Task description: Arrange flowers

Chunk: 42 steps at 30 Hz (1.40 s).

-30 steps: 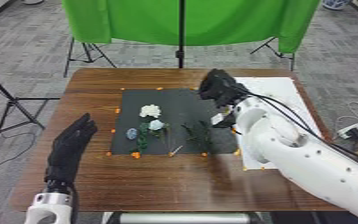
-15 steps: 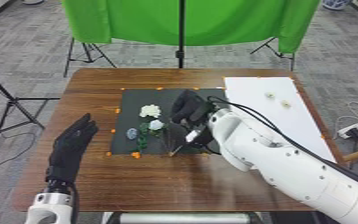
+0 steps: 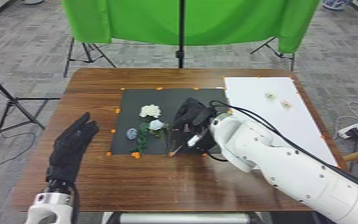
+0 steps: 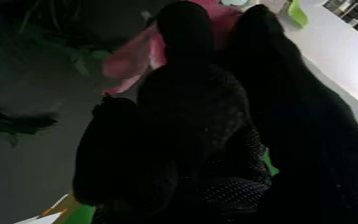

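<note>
Pink petals (image 4: 127, 62) are seen against the right hand (image 3: 190, 115), above the dark mat (image 3: 175, 95); whether its fingers are clamped cannot be told. A white flower (image 3: 150, 111) is laid nearby. Left of the mat, the left hand (image 3: 67, 150) is held straight-fingered, fingers together

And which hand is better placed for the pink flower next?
The right, I'd say: the right hand is at the pink flower, over the dark mat; the left hand is off the mat.
</note>
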Each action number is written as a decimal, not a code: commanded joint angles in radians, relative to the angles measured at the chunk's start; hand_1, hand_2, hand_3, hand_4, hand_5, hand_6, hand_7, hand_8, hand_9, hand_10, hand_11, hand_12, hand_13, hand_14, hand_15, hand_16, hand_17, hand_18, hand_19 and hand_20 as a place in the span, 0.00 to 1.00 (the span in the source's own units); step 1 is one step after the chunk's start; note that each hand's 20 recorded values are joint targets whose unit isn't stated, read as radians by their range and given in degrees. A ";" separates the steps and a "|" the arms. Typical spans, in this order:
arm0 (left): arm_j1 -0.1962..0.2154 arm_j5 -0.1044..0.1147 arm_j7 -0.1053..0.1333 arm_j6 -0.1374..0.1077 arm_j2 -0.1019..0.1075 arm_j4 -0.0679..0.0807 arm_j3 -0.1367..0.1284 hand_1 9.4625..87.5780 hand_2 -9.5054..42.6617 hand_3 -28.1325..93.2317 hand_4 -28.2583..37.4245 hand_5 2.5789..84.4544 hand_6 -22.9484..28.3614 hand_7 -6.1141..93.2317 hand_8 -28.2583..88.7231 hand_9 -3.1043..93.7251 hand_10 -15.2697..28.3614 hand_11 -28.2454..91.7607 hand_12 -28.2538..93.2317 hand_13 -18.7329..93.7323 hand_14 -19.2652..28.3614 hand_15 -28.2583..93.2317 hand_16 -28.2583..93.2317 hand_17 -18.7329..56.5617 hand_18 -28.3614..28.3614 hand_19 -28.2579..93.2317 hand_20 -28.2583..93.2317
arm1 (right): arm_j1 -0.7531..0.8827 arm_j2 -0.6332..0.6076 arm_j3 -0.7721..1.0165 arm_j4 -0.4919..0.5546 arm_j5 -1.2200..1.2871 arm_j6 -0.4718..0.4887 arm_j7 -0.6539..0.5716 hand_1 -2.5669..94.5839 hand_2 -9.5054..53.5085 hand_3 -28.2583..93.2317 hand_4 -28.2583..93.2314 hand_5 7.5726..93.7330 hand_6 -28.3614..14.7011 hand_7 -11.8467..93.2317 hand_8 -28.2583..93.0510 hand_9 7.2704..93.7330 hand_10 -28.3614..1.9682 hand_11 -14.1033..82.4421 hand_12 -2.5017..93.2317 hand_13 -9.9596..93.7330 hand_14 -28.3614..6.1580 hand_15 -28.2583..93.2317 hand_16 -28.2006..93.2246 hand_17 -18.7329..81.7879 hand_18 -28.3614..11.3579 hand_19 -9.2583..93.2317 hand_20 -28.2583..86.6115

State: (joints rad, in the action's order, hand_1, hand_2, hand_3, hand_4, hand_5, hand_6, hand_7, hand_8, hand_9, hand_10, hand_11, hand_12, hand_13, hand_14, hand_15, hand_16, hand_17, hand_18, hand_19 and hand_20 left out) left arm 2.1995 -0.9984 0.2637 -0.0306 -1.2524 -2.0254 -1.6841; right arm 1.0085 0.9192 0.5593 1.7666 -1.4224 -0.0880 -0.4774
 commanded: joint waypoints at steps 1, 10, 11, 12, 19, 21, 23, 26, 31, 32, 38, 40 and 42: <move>0.007 0.004 -0.011 0.012 -0.005 0.006 0.001 0.22 0.00 0.78 0.17 0.43 0.51 0.12 0.21 0.41 0.61 0.32 0.37 0.41 0.72 0.33 0.29 0.25 0.77 0.27 0.38 | 0.001 0.001 0.012 -0.002 0.015 0.023 -0.009 0.63 0.00 0.64 0.14 0.76 0.62 0.24 0.31 0.93 0.52 0.34 0.32 1.00 0.77 0.67 0.50 0.88 0.54 1.00 0.63; 0.012 0.003 -0.012 0.011 -0.006 0.004 0.001 0.22 0.00 0.78 0.17 0.43 0.51 0.12 0.21 0.41 0.60 0.32 0.37 0.41 0.72 0.33 0.29 0.25 0.77 0.27 0.38 | 0.010 -0.010 0.047 0.005 0.036 0.074 -0.006 0.55 0.00 0.71 0.12 0.71 0.64 0.24 0.27 0.93 0.50 0.40 0.26 1.00 0.76 0.67 0.51 0.88 0.53 1.00 0.63; 0.012 0.004 -0.013 0.011 -0.005 0.003 0.001 0.22 0.00 0.78 0.17 0.43 0.51 0.12 0.21 0.41 0.60 0.32 0.37 0.41 0.72 0.33 0.29 0.25 0.77 0.27 0.38 | 0.012 -0.014 0.053 0.009 0.039 0.080 -0.006 0.54 0.00 0.72 0.12 0.70 0.64 0.24 0.25 0.93 0.51 0.40 0.26 1.00 0.76 0.67 0.51 0.88 0.53 1.00 0.63; 0.014 0.003 -0.013 0.010 -0.006 0.002 0.000 0.23 0.00 0.78 0.17 0.43 0.51 0.12 0.21 0.41 0.60 0.32 0.37 0.41 0.72 0.33 0.29 0.25 0.77 0.27 0.38 | 0.013 -0.018 0.063 0.012 0.043 0.096 -0.006 0.53 0.00 0.72 0.12 0.70 0.64 0.24 0.23 0.93 0.51 0.40 0.26 1.00 0.76 0.67 0.51 0.88 0.53 1.00 0.63; 0.017 0.002 -0.009 0.011 -0.005 -0.001 -0.005 0.22 0.00 0.78 0.17 0.43 0.50 0.13 0.21 0.41 0.60 0.32 0.37 0.41 0.72 0.33 0.29 0.25 0.77 0.27 0.38 | 0.130 -0.131 0.310 0.164 -0.085 0.058 0.018 0.48 0.00 0.72 0.11 0.68 0.65 0.24 0.16 0.92 0.52 0.43 0.27 1.00 0.75 0.67 0.50 0.88 0.51 1.00 0.65; 0.022 0.001 -0.005 0.010 -0.005 -0.003 -0.008 0.23 0.00 0.78 0.17 0.43 0.50 0.13 0.21 0.41 0.60 0.32 0.37 0.41 0.72 0.33 0.29 0.25 0.77 0.26 0.38 | 0.185 -0.183 0.387 0.207 -0.269 -0.015 -0.008 0.48 0.00 0.72 0.12 0.69 0.65 0.24 0.17 0.89 0.51 0.42 0.27 0.99 0.73 0.67 0.51 0.86 0.48 1.00 0.66; 0.027 0.004 -0.006 0.008 -0.004 -0.006 -0.011 0.23 0.00 0.78 0.17 0.43 0.50 0.13 0.21 0.41 0.60 0.32 0.37 0.41 0.72 0.33 0.29 0.25 0.77 0.26 0.38 | 0.237 -0.227 0.457 0.219 -0.432 -0.068 -0.061 0.48 0.00 0.73 0.12 0.67 0.64 0.24 0.17 0.82 0.47 0.38 0.25 0.97 0.70 0.68 0.52 0.83 0.44 1.00 0.68; 0.029 0.005 -0.011 0.004 -0.003 -0.006 -0.013 0.23 0.00 0.78 0.17 0.43 0.50 0.13 0.21 0.41 0.60 0.32 0.37 0.41 0.72 0.33 0.29 0.25 0.77 0.26 0.38 | 0.273 -0.268 0.534 0.179 -0.585 -0.067 -0.151 0.46 0.00 0.75 0.12 0.59 0.60 0.22 0.18 0.64 0.38 0.31 0.25 0.91 0.66 0.71 0.51 0.77 0.40 1.00 0.68; 0.026 0.003 -0.010 0.002 0.000 -0.005 -0.015 0.23 0.00 0.78 0.17 0.43 0.50 0.13 0.21 0.41 0.60 0.32 0.37 0.41 0.72 0.33 0.29 0.25 0.77 0.26 0.38 | 0.302 -0.299 0.599 0.076 -0.650 0.069 -0.242 0.44 0.00 0.76 0.11 0.45 0.55 0.19 0.19 0.45 0.31 0.24 0.26 0.85 0.60 0.73 0.49 0.73 0.37 1.00 0.66; 0.023 0.002 -0.011 0.002 -0.001 -0.006 -0.013 0.23 0.00 0.78 0.17 0.43 0.50 0.13 0.21 0.41 0.60 0.32 0.37 0.41 0.72 0.34 0.29 0.25 0.77 0.26 0.38 | 0.299 -0.300 0.595 0.051 -0.635 0.088 -0.252 0.44 0.00 0.76 0.10 0.44 0.54 0.18 0.20 0.44 0.30 0.24 0.26 0.84 0.59 0.73 0.49 0.72 0.36 0.99 0.65; 0.016 -0.003 0.000 -0.002 -0.005 -0.004 -0.007 0.23 0.00 0.78 0.17 0.43 0.51 0.13 0.21 0.41 0.60 0.32 0.37 0.41 0.72 0.34 0.29 0.25 0.77 0.26 0.38 | 0.263 -0.274 0.536 -0.098 -0.582 0.149 -0.263 0.42 0.00 0.75 0.09 0.39 0.52 0.16 0.20 0.40 0.28 0.20 0.25 0.83 0.55 0.73 0.48 0.71 0.34 0.98 0.64; 0.015 -0.003 0.004 -0.008 -0.006 -0.004 -0.006 0.23 0.00 0.78 0.17 0.43 0.51 0.13 0.21 0.41 0.60 0.32 0.37 0.41 0.72 0.34 0.29 0.25 0.77 0.26 0.38 | 0.247 -0.265 0.504 -0.143 -0.578 0.128 -0.255 0.41 0.00 0.74 0.09 0.38 0.52 0.16 0.20 0.41 0.28 0.21 0.25 0.83 0.55 0.73 0.47 0.71 0.33 0.98 0.64; 0.015 -0.003 0.009 -0.017 -0.006 -0.004 -0.004 0.23 0.00 0.78 0.17 0.43 0.51 0.13 0.21 0.41 0.60 0.32 0.37 0.41 0.72 0.34 0.29 0.25 0.77 0.26 0.38 | 0.228 -0.254 0.475 -0.187 -0.570 0.107 -0.244 0.41 0.00 0.74 0.09 0.39 0.53 0.16 0.20 0.42 0.28 0.21 0.25 0.83 0.56 0.73 0.47 0.72 0.34 0.98 0.64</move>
State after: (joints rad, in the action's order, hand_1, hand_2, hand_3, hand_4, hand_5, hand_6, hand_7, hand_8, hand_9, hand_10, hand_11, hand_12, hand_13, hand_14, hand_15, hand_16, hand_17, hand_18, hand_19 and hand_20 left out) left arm 2.2123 -0.9991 0.2644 -0.0302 -1.2505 -2.0295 -1.6939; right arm 1.2687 0.6318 1.1215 1.6825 -2.0286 0.0925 -0.7379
